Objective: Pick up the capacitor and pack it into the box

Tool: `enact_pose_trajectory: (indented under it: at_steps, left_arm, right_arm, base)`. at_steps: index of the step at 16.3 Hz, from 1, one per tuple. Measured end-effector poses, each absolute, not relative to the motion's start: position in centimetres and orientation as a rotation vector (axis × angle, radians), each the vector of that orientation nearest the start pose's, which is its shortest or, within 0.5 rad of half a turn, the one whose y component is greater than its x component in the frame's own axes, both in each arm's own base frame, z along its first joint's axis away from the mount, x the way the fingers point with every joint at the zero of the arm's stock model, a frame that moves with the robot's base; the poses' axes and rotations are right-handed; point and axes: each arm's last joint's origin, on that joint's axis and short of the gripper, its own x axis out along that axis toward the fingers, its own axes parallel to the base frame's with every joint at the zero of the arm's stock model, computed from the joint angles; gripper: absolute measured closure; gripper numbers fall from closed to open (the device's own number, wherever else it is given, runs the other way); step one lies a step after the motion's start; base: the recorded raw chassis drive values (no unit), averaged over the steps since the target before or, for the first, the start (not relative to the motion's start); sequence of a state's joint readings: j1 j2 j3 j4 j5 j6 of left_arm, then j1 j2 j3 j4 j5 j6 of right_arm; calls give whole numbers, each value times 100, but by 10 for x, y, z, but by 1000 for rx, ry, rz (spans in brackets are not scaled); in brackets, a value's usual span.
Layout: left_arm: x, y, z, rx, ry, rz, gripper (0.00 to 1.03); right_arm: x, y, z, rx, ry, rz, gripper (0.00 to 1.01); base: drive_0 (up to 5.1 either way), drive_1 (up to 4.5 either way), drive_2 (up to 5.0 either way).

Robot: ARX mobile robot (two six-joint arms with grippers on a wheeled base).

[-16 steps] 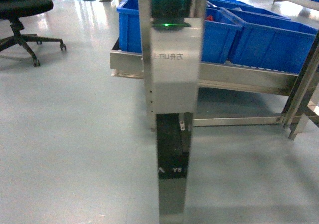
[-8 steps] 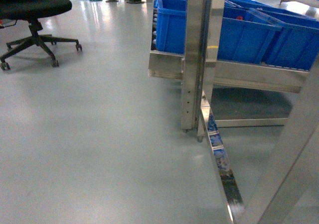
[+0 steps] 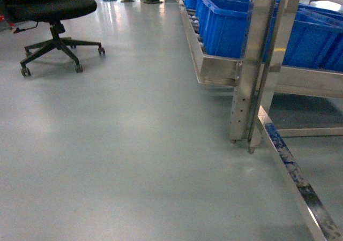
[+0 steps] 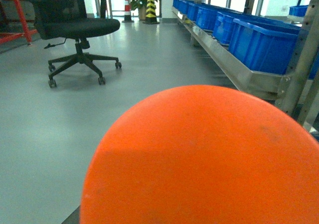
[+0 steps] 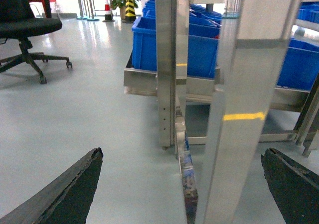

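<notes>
From the head view I see an office chair (image 3: pixel 53 21) in the upper left of the frame, standing on grey floor (image 3: pixel 123 160) that fills the left and middle. To the right, a steel rack (image 3: pixel 252 75) runs up the frame with blue bins (image 3: pixel 230 24) on its shelf, and a low steel rail (image 3: pixel 292 177) slants to the lower right corner. Neither arm shows in this view.

On my left wrist camera, an orange rounded surface (image 4: pixel 204 159) fills the lower middle and right of the frame; I cannot tell what it is, and I cannot tell how the left pincer stands.

On my right wrist camera, the right pincer (image 5: pixel 182 184) is spread wide, one dark fingertip (image 5: pixel 70 189) in the lower left corner and the other in the lower right, with nothing between them. A steel post of the rack stands in the middle of the frame.

I cannot find the capacitor or the pink box in any view.
</notes>
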State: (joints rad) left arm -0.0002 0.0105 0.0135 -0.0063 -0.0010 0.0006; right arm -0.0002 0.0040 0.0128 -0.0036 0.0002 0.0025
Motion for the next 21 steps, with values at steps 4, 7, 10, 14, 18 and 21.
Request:
enact_pose_trajectory:
  at_steps: [4,7,10,14,18,21]
  left_arm:
    - [98,0,167,1,4,0,59]
    - [98,0,167,1,3,0,59]
    - [98,0,167,1,4,0,59]
    - [98,0,167,1,4,0,60]
    - [98,0,167,1,4,0,60]
    - [98,0,166,1,6,2,60]
  right_arm:
    - [97,0,167,2,-7,0,3]
    - [97,0,167,2,-4,0,3]
    - [97,0,167,2,-2,0,3]
    - [97,0,167,2,-3,0,3]
    - [97,0,167,2,-2,0,3]
    - [97,0,167,2,-3,0,3]
  base:
    - [-494,247,247]
    - [-509,232,232]
    - [-501,239,239]
    - [-498,242,242]
    - [-498,243,243]
    - [-491,250,250]
